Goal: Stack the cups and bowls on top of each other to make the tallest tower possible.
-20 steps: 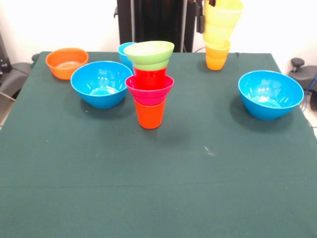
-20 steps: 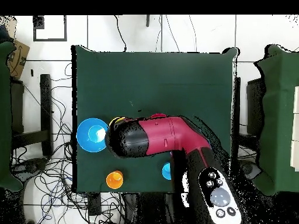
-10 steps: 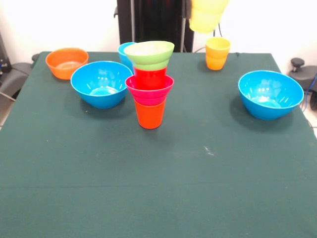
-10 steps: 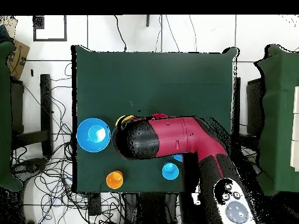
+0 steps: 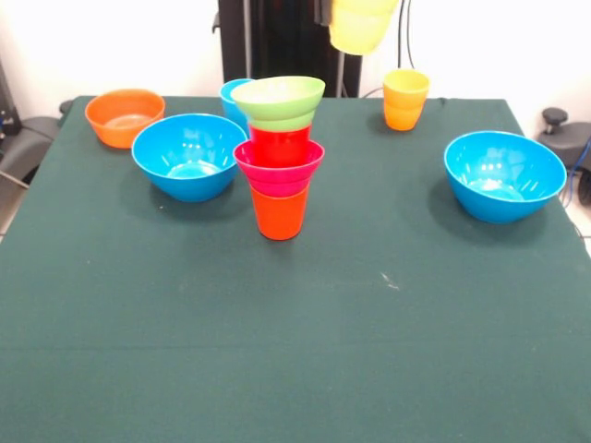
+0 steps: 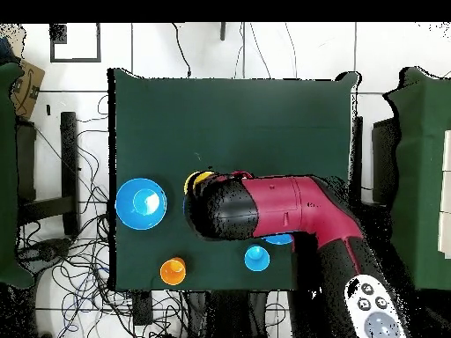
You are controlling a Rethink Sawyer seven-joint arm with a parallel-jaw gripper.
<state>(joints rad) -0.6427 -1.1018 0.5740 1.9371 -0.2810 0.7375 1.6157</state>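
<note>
Risky: gripper [image 5: 362, 7] itself hidden, pale yellow cup [image 5: 362, 26] hangs below; off-centre placement could topple tower [image 5: 279, 157].

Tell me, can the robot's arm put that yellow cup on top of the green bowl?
Probably yes: the pale yellow plastic cup hangs above the table, and nothing covers the lime-green plastic bowl.

Arm [image 6: 291, 211] is reaching across the table in the overhead view, red shell with a black end section [image 6: 220, 209], running from lower right up toward the left. Black head is covering the gripper from above. Front view is showing only a dark bit at the top edge, so the gripper itself is not readable; finger state cannot be told. Control pad on the arm's lower link [image 6: 374, 308] is facing up.
</note>
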